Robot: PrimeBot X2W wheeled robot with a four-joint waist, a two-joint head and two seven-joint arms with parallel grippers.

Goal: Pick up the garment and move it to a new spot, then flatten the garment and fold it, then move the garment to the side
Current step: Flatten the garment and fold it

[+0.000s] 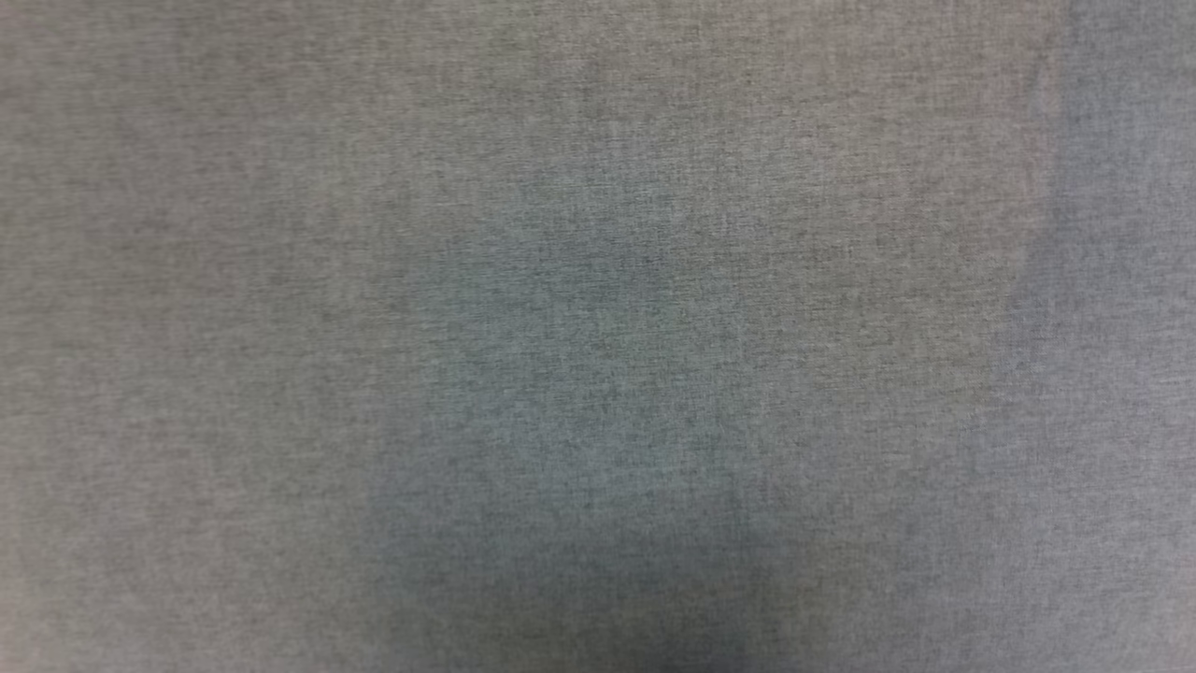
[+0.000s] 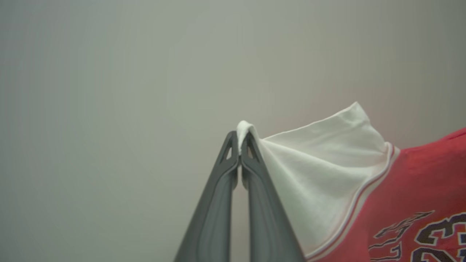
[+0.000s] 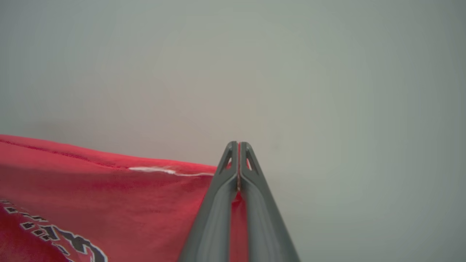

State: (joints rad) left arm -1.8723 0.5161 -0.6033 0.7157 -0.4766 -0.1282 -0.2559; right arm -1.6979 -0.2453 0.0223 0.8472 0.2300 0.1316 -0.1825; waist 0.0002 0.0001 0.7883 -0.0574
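A plain grey counter (image 1: 598, 280) with a fine woven grain lies below the head camera; a smooth, pale grey wall backs both wrist views. The left tool (image 2: 239, 145) is pressed together, pinching the garment (image 2: 418, 182) by the edge of its white sleeve. The red body with dark lettering spreads toward 4 o'clock. The right tool (image 3: 238, 149) is likewise clamped on a red edge, and the cloth stretches away toward 8 o'clock.
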